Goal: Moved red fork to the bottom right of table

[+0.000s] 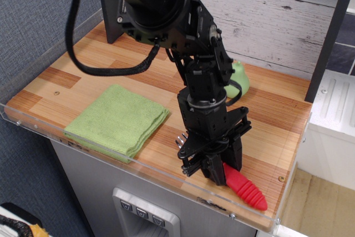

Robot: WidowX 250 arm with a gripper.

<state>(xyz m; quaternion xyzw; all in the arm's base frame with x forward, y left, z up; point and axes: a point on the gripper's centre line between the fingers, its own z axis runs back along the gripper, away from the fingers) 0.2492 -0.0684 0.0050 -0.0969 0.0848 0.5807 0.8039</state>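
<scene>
The red fork (pixel 247 189) lies low over the front right part of the wooden table (pixel 83 76). Its ribbed red handle points toward the front right corner, and its silver tines (pixel 179 137) stick out to the left behind the gripper. My gripper (pixel 223 168) points down and is shut on the fork near the top of the handle. I cannot tell whether the fork touches the tabletop.
A folded green cloth (pixel 118 120) lies at the front left. A green pear (pixel 238 81) stands behind the arm, partly hidden. A clear acrylic rim (pixel 166 184) runs along the front edge. Dark posts stand at the back left (pixel 111 20) and at the right (pixel 327 43).
</scene>
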